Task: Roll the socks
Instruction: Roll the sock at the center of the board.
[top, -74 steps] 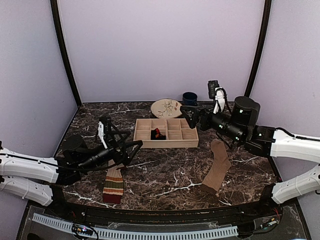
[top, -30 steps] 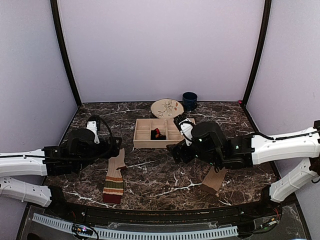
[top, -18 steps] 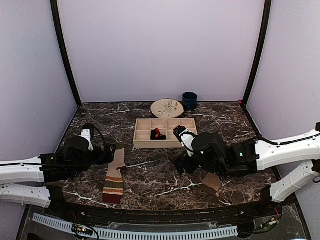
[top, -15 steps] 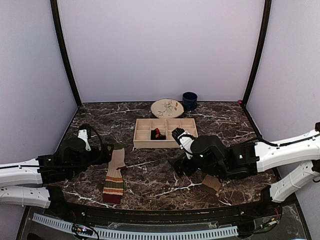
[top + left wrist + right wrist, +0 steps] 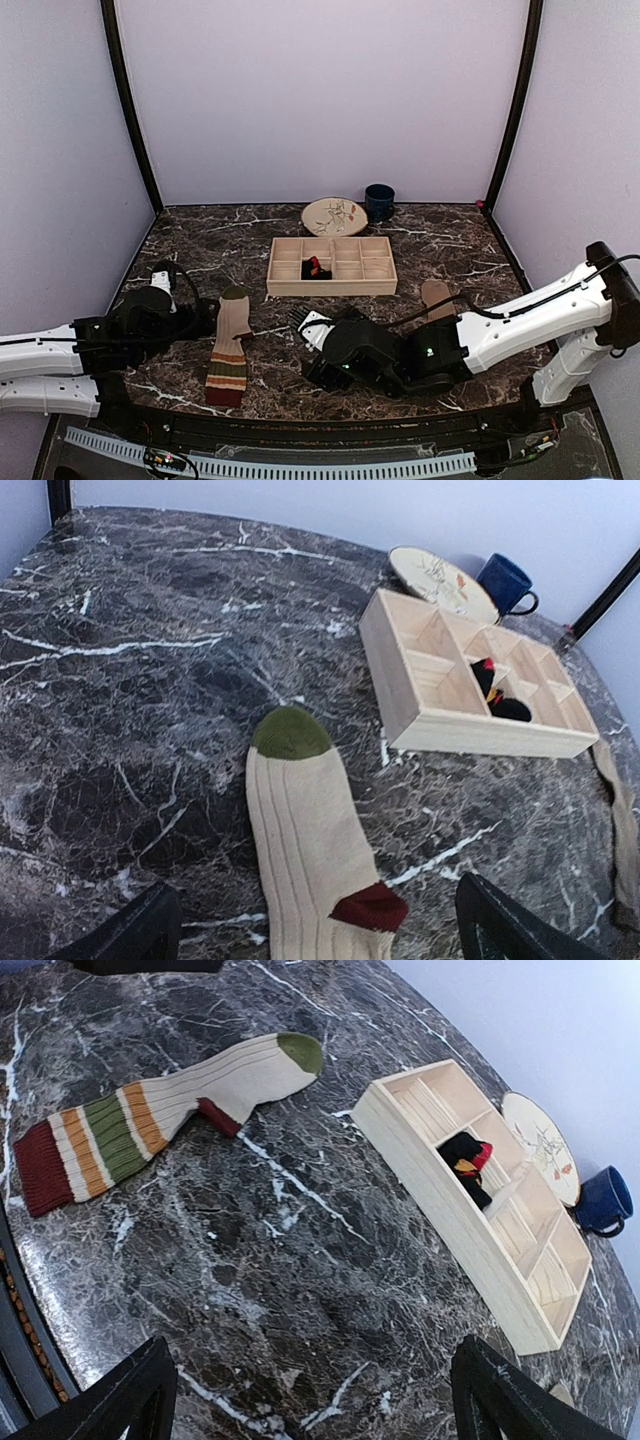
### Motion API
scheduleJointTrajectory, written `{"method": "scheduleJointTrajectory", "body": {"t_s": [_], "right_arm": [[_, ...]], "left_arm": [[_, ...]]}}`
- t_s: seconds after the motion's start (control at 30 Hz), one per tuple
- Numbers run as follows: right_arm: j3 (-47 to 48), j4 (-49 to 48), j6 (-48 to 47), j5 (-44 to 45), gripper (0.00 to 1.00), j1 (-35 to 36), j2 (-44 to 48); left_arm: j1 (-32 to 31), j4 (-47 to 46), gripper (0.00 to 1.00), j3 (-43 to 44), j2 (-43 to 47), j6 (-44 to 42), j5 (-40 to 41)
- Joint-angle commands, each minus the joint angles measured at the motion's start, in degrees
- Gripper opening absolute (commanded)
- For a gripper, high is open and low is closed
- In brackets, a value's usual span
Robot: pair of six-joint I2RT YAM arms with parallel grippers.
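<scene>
The striped sock (image 5: 228, 345) lies flat at the front left, its olive toe pointing away from the arms; it also shows in the left wrist view (image 5: 310, 850) and the right wrist view (image 5: 170, 1105). My left gripper (image 5: 205, 316) (image 5: 315, 935) is open, just left of the striped sock, holding nothing. My right gripper (image 5: 305, 322) (image 5: 315, 1400) is open over bare marble at the front middle. The tan sock (image 5: 437, 297) lies behind the right arm, mostly hidden. The black argyle sock (image 5: 315, 268) (image 5: 465, 1160) sits bunched in a compartment of the wooden box.
The wooden compartment box (image 5: 345, 287) stands mid-table. Behind it are a patterned plate (image 5: 333, 215) and a blue cup (image 5: 379, 200). The right arm lies low across the front right of the table.
My right arm has swung left and toward the front, from up by the right end of the wooden box to the front middle. My left arm has drawn back left, off the striped sock.
</scene>
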State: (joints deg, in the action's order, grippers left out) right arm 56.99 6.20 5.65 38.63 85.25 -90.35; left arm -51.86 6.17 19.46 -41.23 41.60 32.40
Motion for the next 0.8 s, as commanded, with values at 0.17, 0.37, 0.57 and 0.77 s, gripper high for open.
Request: {"method": "scheduleJointTrajectory", "body": {"t_s": [0.17,0.37,0.57,0.77], "right_arm": [[9.49,-3.81,-10.02,1.61,0.92,5.90,-12.29],[15.84,-4.18,-12.80,-1.08,0.90,6.74,-19.31],[19.44,-5.23,-14.47,-4.23,0.90,6.77,-22.64],[24.37,-4.62,-15.64,-7.48,0.88,6.77,-27.03]], "left_arm": [[1.27,5.92,0.99,2.61,-5.18,5.37,0.55],[2.51,8.64,0.99,0.79,1.27,9.49,1.04],[3.25,15.41,0.98,-0.14,6.91,13.49,5.26],[3.43,19.22,0.98,-0.20,8.39,16.20,6.75]]}}
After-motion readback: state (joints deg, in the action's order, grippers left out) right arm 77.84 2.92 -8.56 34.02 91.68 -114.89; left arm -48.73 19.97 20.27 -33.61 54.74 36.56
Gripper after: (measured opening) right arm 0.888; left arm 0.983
